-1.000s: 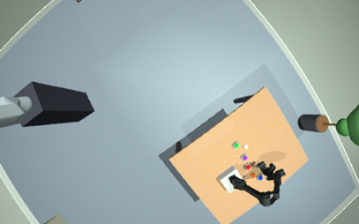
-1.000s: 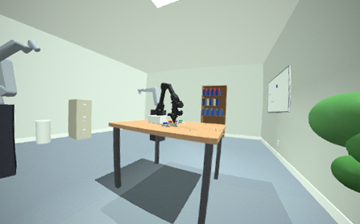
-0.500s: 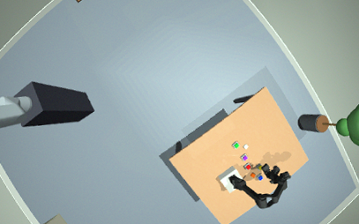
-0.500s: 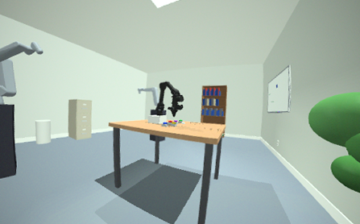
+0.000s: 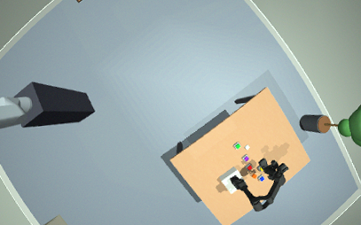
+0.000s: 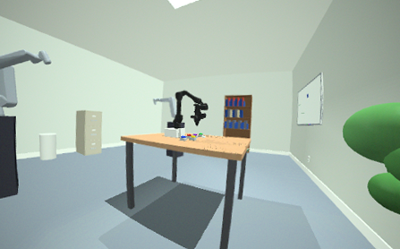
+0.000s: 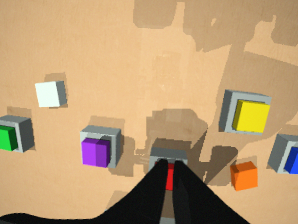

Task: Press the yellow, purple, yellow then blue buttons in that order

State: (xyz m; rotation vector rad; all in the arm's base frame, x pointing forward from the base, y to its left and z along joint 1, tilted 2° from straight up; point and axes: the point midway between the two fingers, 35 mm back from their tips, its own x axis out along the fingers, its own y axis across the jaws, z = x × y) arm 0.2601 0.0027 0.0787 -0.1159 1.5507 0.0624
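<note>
Where the closed claw [image 7: 170,169] points, the red button [image 7: 170,177] is mostly hidden.

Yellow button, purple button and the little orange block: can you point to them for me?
yellow button [image 7: 250,116]: wrist view, on its yellow top face.
purple button [image 7: 95,151]: wrist view, on its purple front face.
orange block [image 7: 244,176]: wrist view, on the middle of the cube.

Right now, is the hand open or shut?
Shut, holding nothing: in the wrist view the hand tapers to one closed point, raised above the buttons.
</note>
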